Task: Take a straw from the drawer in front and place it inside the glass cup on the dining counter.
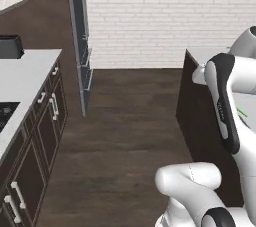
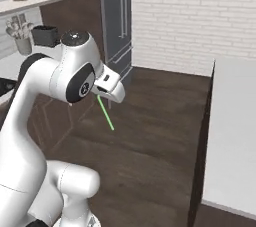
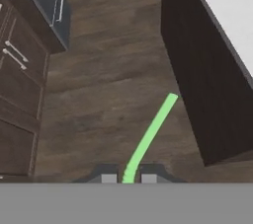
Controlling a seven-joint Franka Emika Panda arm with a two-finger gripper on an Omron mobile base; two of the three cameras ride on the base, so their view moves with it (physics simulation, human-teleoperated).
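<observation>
My gripper [image 3: 128, 178] is shut on the bent end of the thin green straw [image 3: 149, 135], which points out over the wood floor. In the right base view the straw [image 2: 105, 114] slants down from below my hand, in the aisle left of the dining counter [image 2: 235, 131]. A short green piece of the straw [image 1: 242, 112] peeks out behind my forearm in the left base view. The dining counter's white top [image 3: 227, 1] and dark base lie to the right in the hand view. The glass cup and the drawer are out of view.
A grey wall counter [image 1: 30, 71] with dark cabinets and white handles runs along the left. A tall grey fridge [image 1: 80, 36] stands at the back by the white brick wall. Open wood floor [image 1: 130, 121] lies between the two counters.
</observation>
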